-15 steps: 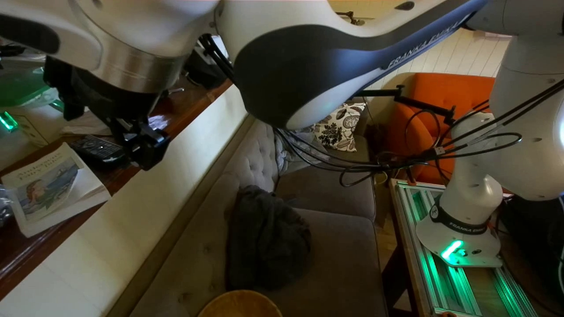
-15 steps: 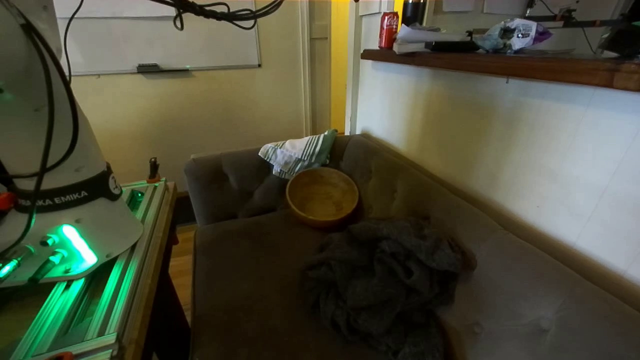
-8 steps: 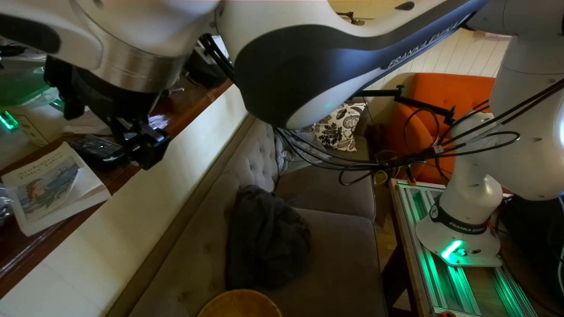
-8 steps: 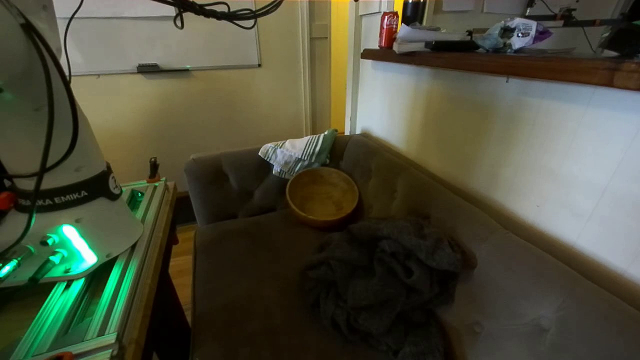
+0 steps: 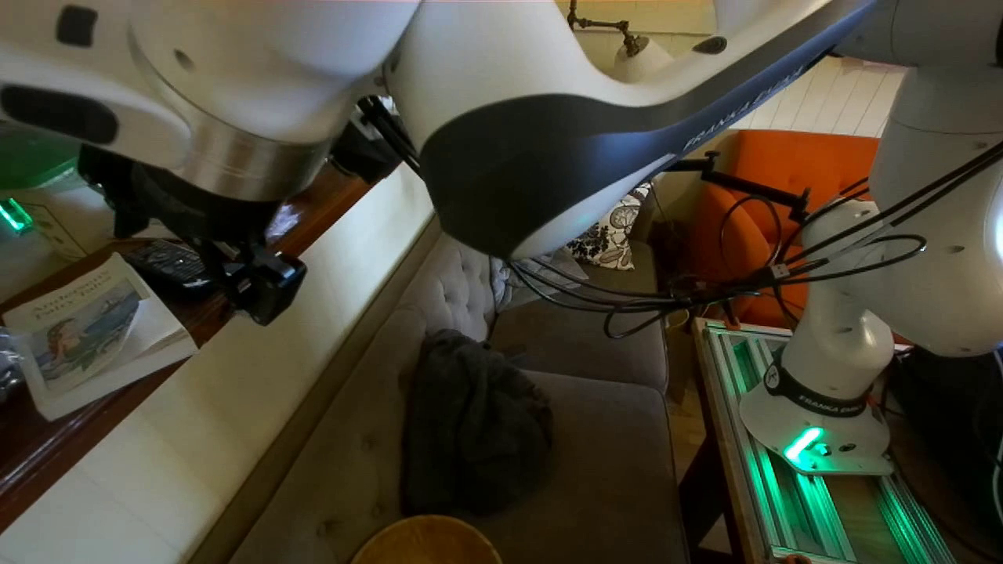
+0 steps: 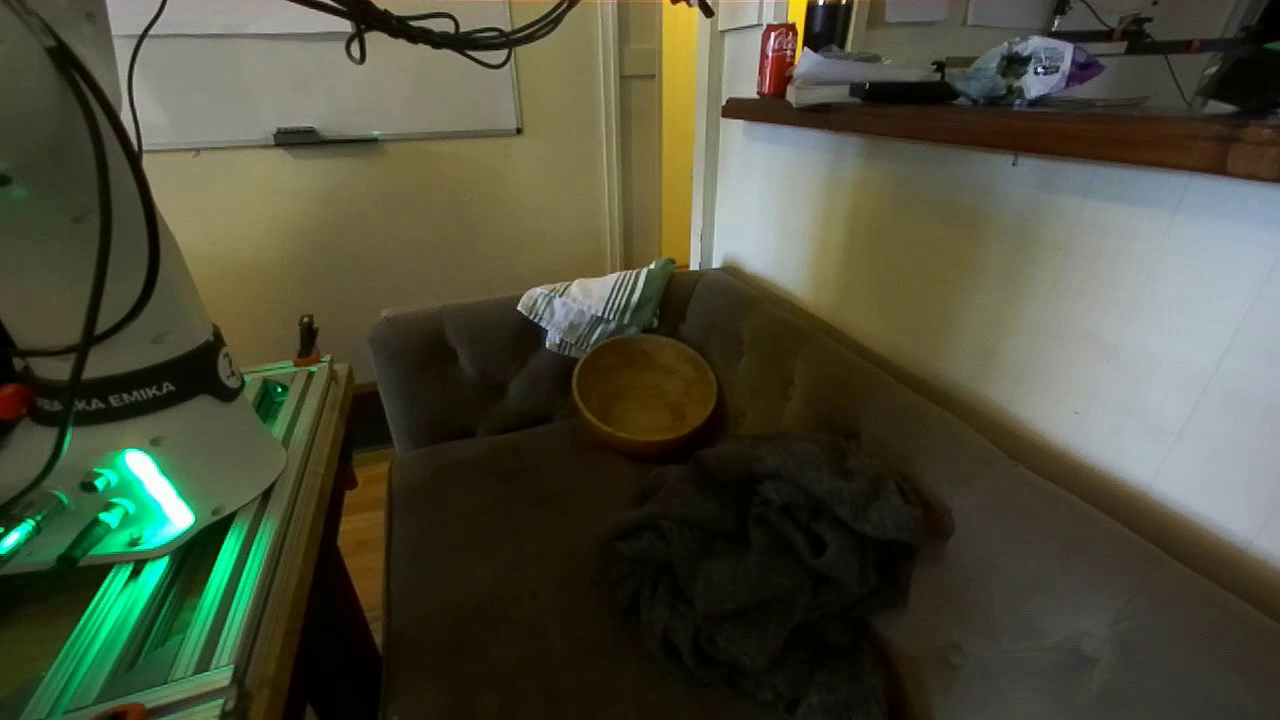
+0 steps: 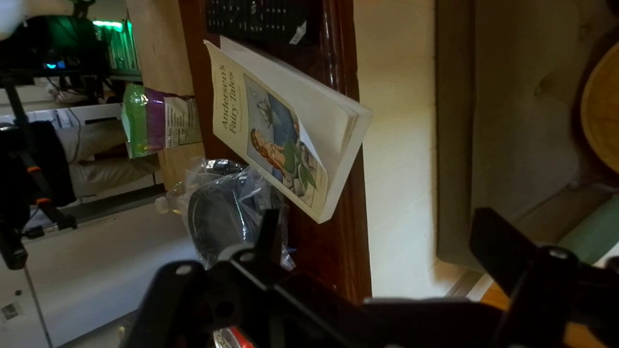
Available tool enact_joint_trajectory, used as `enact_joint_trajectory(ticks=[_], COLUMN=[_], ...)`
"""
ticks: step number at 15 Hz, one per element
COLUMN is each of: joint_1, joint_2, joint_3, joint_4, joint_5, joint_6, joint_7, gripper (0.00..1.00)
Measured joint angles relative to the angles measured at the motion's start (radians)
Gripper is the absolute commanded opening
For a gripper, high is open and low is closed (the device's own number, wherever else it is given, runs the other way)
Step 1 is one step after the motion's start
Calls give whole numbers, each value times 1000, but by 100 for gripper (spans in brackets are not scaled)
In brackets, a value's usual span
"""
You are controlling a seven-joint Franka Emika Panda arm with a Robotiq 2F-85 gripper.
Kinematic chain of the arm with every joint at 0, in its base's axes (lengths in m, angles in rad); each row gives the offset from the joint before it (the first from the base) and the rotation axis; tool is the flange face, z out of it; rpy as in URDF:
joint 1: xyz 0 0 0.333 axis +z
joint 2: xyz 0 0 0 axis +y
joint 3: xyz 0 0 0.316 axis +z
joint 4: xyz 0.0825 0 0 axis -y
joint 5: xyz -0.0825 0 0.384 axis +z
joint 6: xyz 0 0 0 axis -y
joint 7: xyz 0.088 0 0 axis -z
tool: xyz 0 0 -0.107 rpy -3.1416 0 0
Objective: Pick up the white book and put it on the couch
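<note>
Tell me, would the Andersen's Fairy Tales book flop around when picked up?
The book may flop open at its cover, since one edge curls up. The pages beneath form a thicker stack, so likely bend less. It probably won't roll: it lies flat on the ledge.

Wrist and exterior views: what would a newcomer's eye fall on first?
Probably the bright orange chair, upper right in an exterior view. In the wrist view the white book draws the eye, its illustrated cover partly curled, on the dark wooden ledge. On the couch, a wooden bowl sits beside a dark crumpled cloth.
</note>
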Motion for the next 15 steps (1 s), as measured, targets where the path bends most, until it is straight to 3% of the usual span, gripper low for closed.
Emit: enact_joint_trajectory(ticks=[6,15], joint_1=[-10,-17], joint_2=[16,16], joint_3=[-40,-45], joint_4=[-57,-62], joint_5=[-15,-15], joint_6=[104,112], joint_7=[-17,-17], gripper=[100,100])
